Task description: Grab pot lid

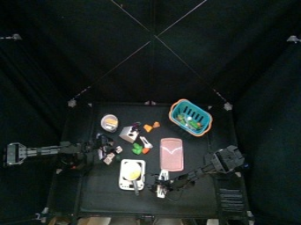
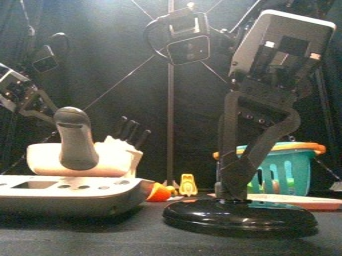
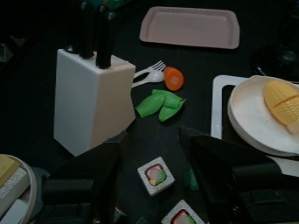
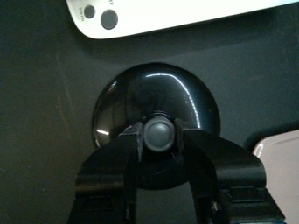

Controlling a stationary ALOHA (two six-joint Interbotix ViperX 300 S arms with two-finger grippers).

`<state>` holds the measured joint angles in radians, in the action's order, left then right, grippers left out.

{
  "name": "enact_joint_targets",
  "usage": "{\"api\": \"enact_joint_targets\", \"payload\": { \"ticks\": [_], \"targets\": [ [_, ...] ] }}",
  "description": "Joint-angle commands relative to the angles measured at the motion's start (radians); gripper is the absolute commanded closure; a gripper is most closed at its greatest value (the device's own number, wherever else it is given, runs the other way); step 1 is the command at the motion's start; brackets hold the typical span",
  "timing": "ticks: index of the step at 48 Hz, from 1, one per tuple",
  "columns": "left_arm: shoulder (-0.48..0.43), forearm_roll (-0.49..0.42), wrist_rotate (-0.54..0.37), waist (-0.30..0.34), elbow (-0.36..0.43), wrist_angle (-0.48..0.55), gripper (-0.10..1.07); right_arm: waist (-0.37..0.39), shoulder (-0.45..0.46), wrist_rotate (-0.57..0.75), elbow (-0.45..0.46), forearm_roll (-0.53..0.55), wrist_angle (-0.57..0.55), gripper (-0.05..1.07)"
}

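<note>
The pot lid [image 4: 149,105] is a small round glossy black disc with a knob [image 4: 158,133], lying on the table next to the white board [image 4: 163,16]. My right gripper [image 4: 158,138] stands over it with its jaws closed against the knob on both sides. In the front view the lid [image 2: 241,216] lies flat at the front edge and the right gripper [image 2: 242,196] reaches down onto it. In the top view the lid [image 1: 161,186] is mostly hidden under the gripper. My left gripper [image 3: 158,171] rests open at the table's left, above sushi pieces [image 3: 155,175].
A white knife block [image 3: 87,96], green pieces [image 3: 162,105], a pink tray [image 3: 193,26] and a white pan [image 3: 251,118] lie ahead of the left gripper. A teal and orange basket [image 1: 191,117] stands at the back right. A grey round thing with a yellowish centre [image 1: 109,119] sits at the back left.
</note>
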<state>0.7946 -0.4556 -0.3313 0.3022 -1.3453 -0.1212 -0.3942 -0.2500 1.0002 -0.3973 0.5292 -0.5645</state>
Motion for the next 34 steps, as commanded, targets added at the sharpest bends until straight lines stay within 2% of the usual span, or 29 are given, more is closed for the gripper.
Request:
{"api": "enact_joint_targets", "payload": {
  "ticks": [1, 34],
  "targets": [
    [-0.002, 0.002, -0.002, 0.002, 0.012, -0.003, 0.11, 0.005, 0.034, 0.0, 0.02, 0.002, -0.017, 0.43],
    [-0.002, 0.012, -0.002, 0.002, 0.014, -0.003, 0.11, -0.002, 0.052, 0.0, 0.064, 0.038, -0.055, 0.44]
  ]
}}
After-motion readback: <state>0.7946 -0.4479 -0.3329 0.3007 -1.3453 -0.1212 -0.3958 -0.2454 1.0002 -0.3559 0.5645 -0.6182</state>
